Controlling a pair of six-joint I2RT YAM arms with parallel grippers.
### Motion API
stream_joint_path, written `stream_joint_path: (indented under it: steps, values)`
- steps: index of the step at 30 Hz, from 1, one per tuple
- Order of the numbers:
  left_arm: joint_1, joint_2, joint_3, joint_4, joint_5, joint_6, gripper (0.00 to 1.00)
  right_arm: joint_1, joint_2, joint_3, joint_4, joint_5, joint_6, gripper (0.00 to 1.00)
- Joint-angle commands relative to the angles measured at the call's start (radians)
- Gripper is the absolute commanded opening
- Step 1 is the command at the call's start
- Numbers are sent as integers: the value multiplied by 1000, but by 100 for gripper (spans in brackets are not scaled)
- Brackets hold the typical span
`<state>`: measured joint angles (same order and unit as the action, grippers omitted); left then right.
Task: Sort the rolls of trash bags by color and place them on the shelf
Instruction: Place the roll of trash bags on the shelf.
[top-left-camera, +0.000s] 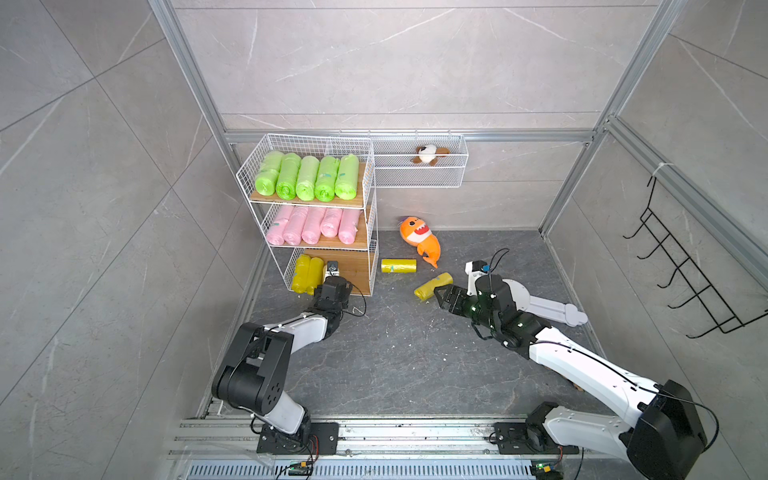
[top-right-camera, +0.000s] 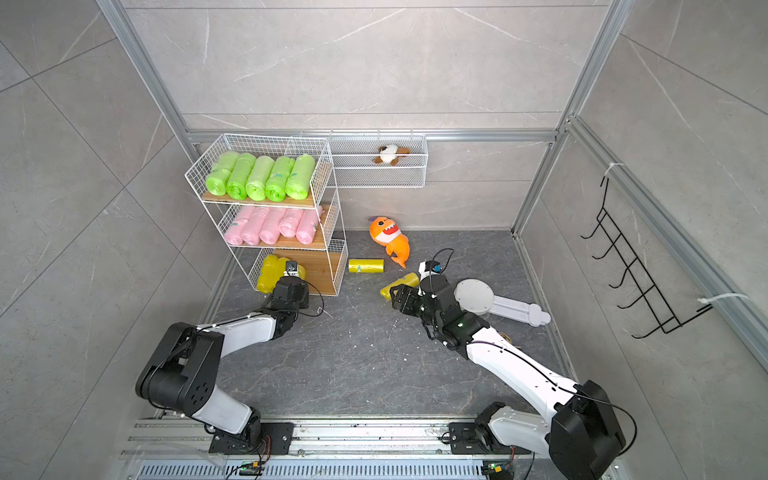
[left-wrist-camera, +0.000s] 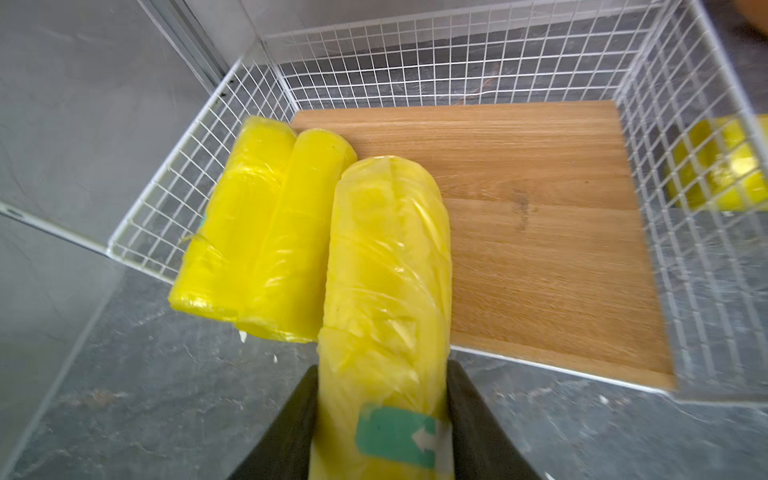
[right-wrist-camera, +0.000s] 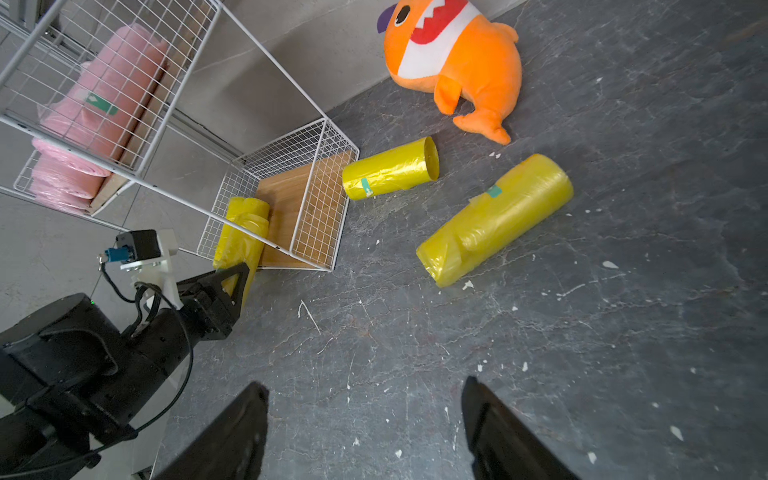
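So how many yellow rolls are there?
5. Two yellow rolls lie side by side on the shelf's bottom board, one is held in the left gripper at that board's front, and two lie on the floor outside the shelf. None seems hidden.

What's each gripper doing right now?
Left gripper: shut on a yellow roll.
Right gripper: open, holding nothing.

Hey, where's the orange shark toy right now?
In both top views the orange plush shark lies on the dark floor by the back wall, to the right of the shelf, just behind the yellow roll lying beside the bottom tier.
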<state>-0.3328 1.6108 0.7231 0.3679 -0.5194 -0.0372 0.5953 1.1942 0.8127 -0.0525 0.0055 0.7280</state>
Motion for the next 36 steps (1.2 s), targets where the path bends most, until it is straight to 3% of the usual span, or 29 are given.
stream_joint_path:
  steps: [1, 11, 21, 29, 36]
  values:
    - [3, 62, 60, 123, -90, 149, 26, -3, -21, -7, 27, 19, -18, 78]
    - [6, 229, 160, 189, -175, 271, 30, -3, -1, -13, 37, 13, -15, 78]
    - [24, 344, 245, 182, -226, 339, 45, -3, -5, -40, 69, 31, -15, 78]
    - [22, 304, 238, 150, -229, 314, 60, -3, -4, -51, 78, 36, -12, 78]
    - [17, 206, 167, 130, -203, 260, 64, -4, 13, -52, 91, 30, -3, 78]
